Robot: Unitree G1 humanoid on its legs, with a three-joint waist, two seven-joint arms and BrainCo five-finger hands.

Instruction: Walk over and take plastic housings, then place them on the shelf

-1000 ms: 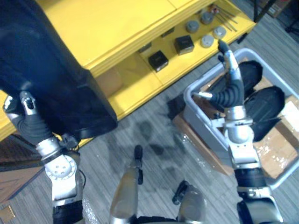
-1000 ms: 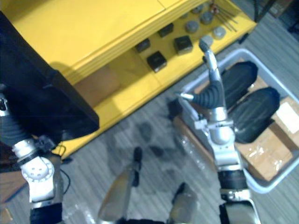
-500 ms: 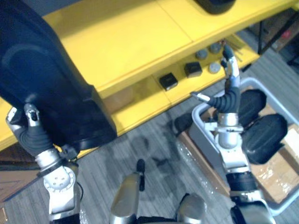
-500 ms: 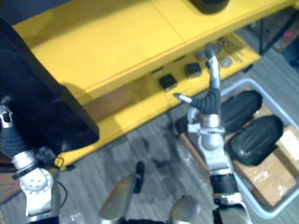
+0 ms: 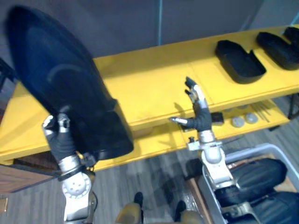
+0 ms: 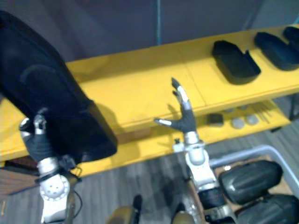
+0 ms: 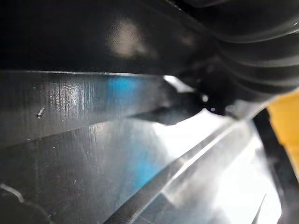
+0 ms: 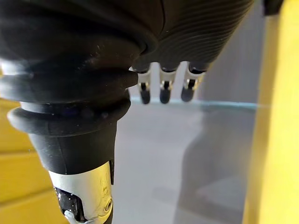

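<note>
Housing raised at the shelf's left end

Large black plastic housing (image 5: pixel 60 88) stands tilted over the left of the yellow shelf (image 5: pixel 149 79), its near lower edge gripped by the left hand (image 5: pixel 60 137). Right hand (image 5: pixel 201 120), spread and empty, hovers near the shelf's middle. Three more housings (image 5: pixel 239 60) lie far right.

Silver-grey arms (image 5: pixel 213 160); dark ribbed wrist covers (image 5: pixel 202 122); silver fingers (image 8: pixel 162 89), dark tips.
</note>
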